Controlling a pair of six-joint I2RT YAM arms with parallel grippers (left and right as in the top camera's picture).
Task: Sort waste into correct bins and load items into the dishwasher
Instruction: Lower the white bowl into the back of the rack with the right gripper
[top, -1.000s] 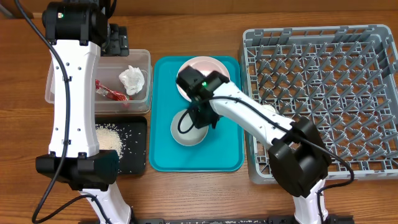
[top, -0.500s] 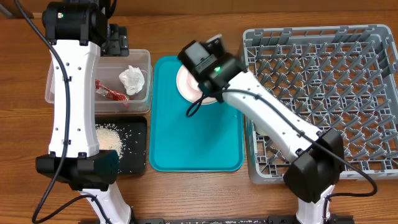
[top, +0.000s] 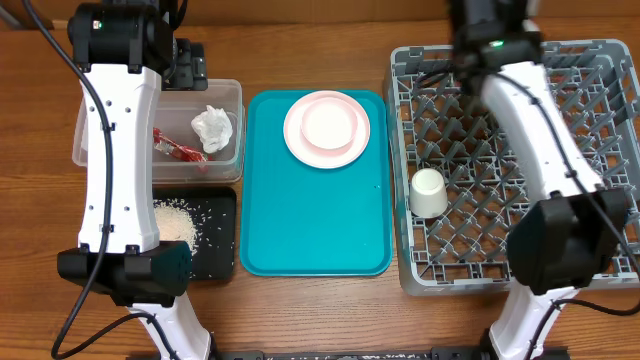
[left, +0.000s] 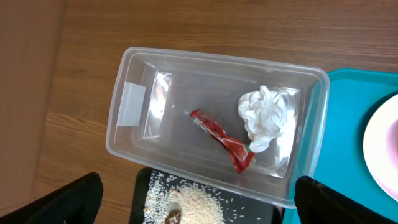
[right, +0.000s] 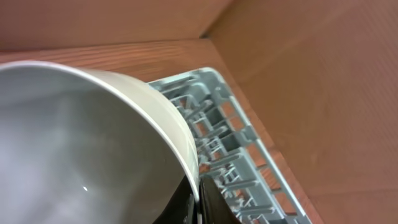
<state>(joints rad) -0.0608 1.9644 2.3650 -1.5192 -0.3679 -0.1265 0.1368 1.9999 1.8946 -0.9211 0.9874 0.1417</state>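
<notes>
Clear rectangular plastic tub (left: 134, 102) sat at the far left of the wooden table (top: 300, 310). The crumpled white paper napkin (left: 266, 118) and the small red snack wrapper (left: 221, 138) were both inside it. The left tool (top: 187, 62) hung over the tub's far edge, fingers spread wide with nothing between them. Right in front of the tub, the shallow black rectangular tray (top: 218, 255) held the loose white rice (top: 175, 220). Next over, the big flat teal tray (top: 310, 220) had the round pale pink plate (top: 327, 130) at its far end. Then came the square grey plastic dish rack (top: 560, 130), where the small cream cup (top: 428, 193) stood among the pegs by the left edge. The right tool (right: 194, 208) was up over the rack's far side, pinched tight on the rim of a round whitish bowl (right: 93, 137).
</notes>
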